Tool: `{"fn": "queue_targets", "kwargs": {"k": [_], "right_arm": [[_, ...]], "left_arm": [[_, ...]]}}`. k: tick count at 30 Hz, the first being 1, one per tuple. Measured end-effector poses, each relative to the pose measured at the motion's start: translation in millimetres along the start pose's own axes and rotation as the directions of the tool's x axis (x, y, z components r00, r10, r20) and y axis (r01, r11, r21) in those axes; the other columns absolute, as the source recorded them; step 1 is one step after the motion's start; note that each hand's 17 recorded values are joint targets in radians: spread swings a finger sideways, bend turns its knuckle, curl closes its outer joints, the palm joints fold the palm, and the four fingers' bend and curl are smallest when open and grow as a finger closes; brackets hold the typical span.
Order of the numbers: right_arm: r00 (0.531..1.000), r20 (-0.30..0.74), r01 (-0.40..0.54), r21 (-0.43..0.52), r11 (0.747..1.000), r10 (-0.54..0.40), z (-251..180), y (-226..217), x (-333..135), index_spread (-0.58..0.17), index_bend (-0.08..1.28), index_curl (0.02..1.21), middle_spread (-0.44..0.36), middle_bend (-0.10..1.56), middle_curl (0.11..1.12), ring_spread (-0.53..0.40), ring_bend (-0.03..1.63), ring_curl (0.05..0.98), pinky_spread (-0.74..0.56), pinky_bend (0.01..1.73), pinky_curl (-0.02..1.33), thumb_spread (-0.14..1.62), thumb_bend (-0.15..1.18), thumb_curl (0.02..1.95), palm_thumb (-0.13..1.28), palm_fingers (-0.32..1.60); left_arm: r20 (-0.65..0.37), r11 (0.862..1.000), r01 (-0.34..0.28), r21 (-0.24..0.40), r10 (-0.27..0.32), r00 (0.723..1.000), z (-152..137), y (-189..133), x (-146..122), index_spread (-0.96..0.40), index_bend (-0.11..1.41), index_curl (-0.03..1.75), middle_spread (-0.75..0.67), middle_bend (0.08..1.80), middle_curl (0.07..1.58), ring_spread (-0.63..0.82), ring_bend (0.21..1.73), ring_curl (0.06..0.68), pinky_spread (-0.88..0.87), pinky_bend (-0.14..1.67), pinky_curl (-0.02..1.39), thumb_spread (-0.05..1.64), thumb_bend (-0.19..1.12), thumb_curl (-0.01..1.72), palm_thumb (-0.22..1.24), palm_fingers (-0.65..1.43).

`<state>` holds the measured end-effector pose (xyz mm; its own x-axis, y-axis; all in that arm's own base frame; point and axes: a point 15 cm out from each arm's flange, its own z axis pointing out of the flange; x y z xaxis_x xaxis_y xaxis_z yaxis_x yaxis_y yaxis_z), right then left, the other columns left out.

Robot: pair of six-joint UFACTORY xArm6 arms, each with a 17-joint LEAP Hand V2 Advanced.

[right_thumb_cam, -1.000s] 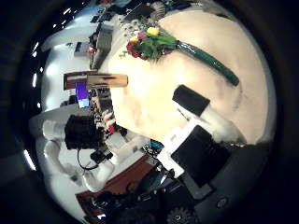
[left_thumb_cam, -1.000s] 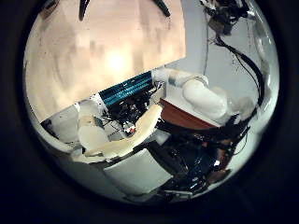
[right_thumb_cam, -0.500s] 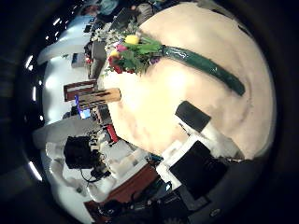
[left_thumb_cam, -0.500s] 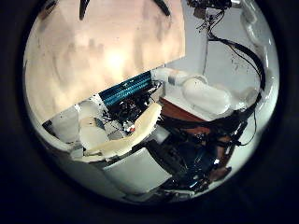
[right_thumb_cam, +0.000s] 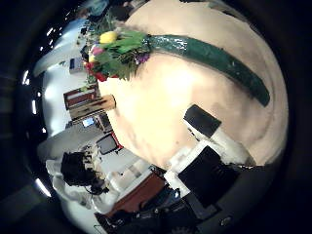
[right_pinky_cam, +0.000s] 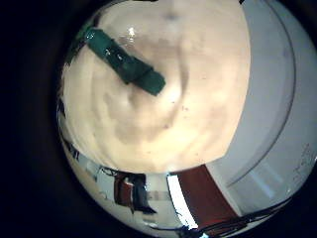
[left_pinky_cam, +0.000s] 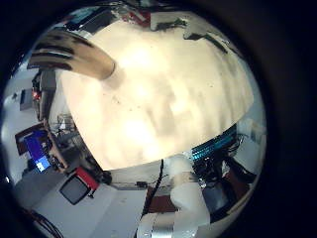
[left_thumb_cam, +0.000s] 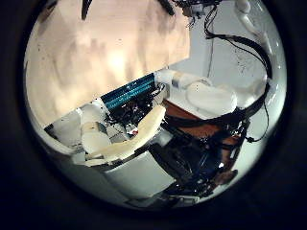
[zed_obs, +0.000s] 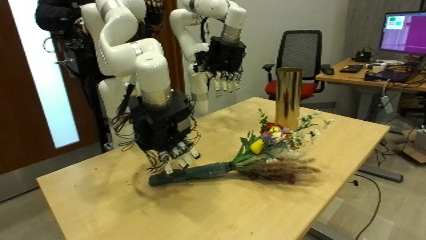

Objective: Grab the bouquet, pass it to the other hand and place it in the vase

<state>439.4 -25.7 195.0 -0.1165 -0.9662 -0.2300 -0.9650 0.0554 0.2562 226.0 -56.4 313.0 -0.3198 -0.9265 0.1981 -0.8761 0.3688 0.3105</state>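
The right hand (zed_obs: pixel 171 140) is seen nearest, hanging just above the wooden table (zed_obs: pixel 107 190) with its fingers (zed_obs: pixel 183 158) relaxed and spread downward, nothing being held. Directly beneath and just beyond those fingers the bouquet (zed_obs: pixel 246 160) is laid flat on the table, its dark green wrapped stem (zed_obs: pixel 200 173) pointing toward the right hand and its yellow, red and green blooms (zed_obs: pixel 270 138) pointing away from it. In the right thumb side palm view the same green stem (right_thumb_cam: pixel 219 60) is shown stretching across the tabletop to the flower head (right_thumb_cam: pixel 115 54), close under the palm.

Beyond the blooms, the tall golden vase (zed_obs: pixel 286 96) is stood upright on the table, near the flower head but apart from it. Farthest back, the left hand (zed_obs: pixel 221 65) is held high above the table's far edge, its fingers loosely extended and empty, well apart from the bouquet.
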Motion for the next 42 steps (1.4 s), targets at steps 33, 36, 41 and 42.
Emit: {"fn": "queue_targets", "kwargs": {"k": [33, 36, 41, 42], "right_arm": [[0.998, 0.016, -0.059, -0.09, 0.994, 0.061, 41, -25, 39, -0.194, 0.16, 0.29, 0.077, 0.31, 0.35, -0.018, 0.55, 0.222, 0.14, 0.26, 0.25, 1.04, -0.02, 0.47, 0.78, 0.38], [0.998, 0.016, -0.057, -0.094, 0.994, 0.059, 41, -29, 39, -0.196, 0.17, 0.29, 0.065, 0.31, 0.35, -0.025, 0.55, 0.22, 0.13, 0.27, 0.26, 1.04, -0.02, 0.47, 0.79, 0.38], [0.998, 0.016, -0.052, -0.119, 0.992, 0.054, 48, -30, 37, -0.201, 0.17, 0.3, 0.06, 0.32, 0.35, -0.041, 0.57, 0.216, 0.12, 0.26, 0.25, 1.05, -0.02, 0.48, 0.8, 0.41], [0.999, 0.016, -0.05, -0.123, 0.991, 0.052, 50, -32, 37, -0.201, 0.18, 0.3, 0.059, 0.32, 0.35, -0.043, 0.57, 0.215, 0.12, 0.26, 0.25, 1.05, -0.02, 0.48, 0.8, 0.41]], "left_arm": [[-0.012, 1.0, -0.004, 0.0, 0.004, 1.0, -5, -6, 17, 0.0, 0.23, 0.49, 0.1, 0.22, 0.37, 0.34, 0.43, 0.148, 0.44, 0.17, 0.17, 0.94, -0.03, 0.3, 0.29, 0.38], [-0.011, 1.0, -0.001, 0.002, 0.001, 1.0, -5, -7, 17, 0.0, 0.23, 0.49, 0.1, 0.22, 0.37, 0.34, 0.42, 0.147, 0.43, 0.17, 0.17, 0.95, -0.03, 0.29, 0.29, 0.38], [-0.012, 1.0, 0.002, 0.003, -0.002, 1.0, -5, -7, 16, 0.0, 0.22, 0.49, 0.09, 0.23, 0.37, 0.34, 0.43, 0.148, 0.43, 0.17, 0.17, 0.95, -0.03, 0.29, 0.29, 0.38], [-0.012, 1.0, 0.002, 0.003, -0.002, 1.0, -5, -7, 16, 0.0, 0.22, 0.49, 0.09, 0.23, 0.37, 0.34, 0.43, 0.148, 0.43, 0.17, 0.17, 0.95, -0.03, 0.29, 0.29, 0.38]]}}
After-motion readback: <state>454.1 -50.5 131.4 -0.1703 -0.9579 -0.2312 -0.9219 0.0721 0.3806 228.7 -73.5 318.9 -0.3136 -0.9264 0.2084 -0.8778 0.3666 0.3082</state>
